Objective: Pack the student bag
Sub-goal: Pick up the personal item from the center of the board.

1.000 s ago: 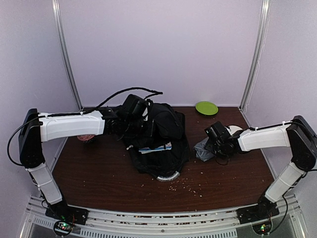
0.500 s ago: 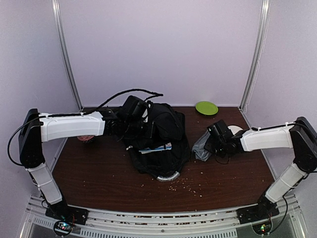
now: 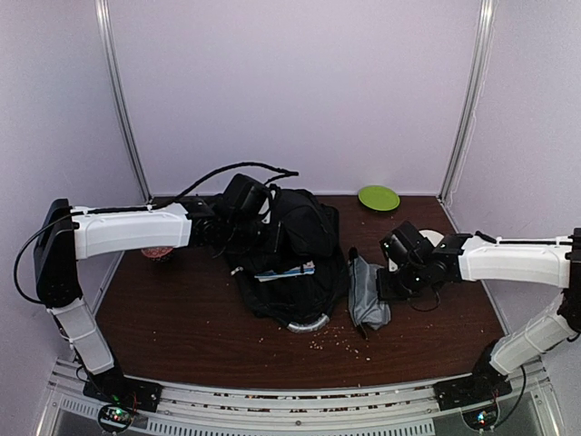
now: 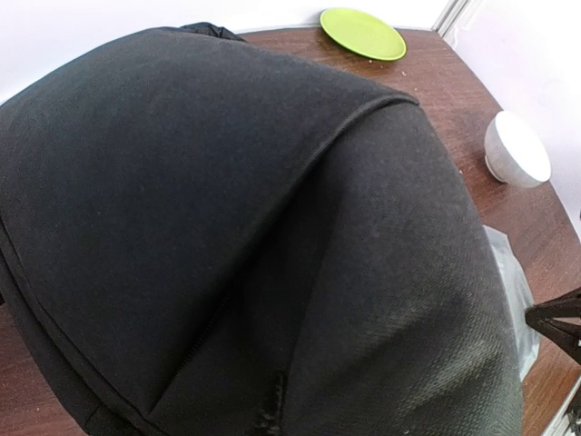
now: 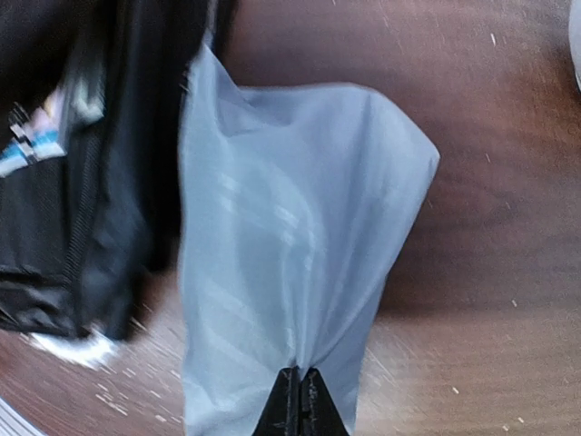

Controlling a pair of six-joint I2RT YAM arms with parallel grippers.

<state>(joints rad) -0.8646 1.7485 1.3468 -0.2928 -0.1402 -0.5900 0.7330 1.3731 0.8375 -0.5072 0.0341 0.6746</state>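
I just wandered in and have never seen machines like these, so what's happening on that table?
Two robot arms are packing a black backpack that sits slumped in the middle of the table. The left gripper is up at the top of the bag; whether it actually grips the fabric can't be seen. The right gripper is pinched shut on a grey-blue pouch, which is right beside the bag and not yet inside.
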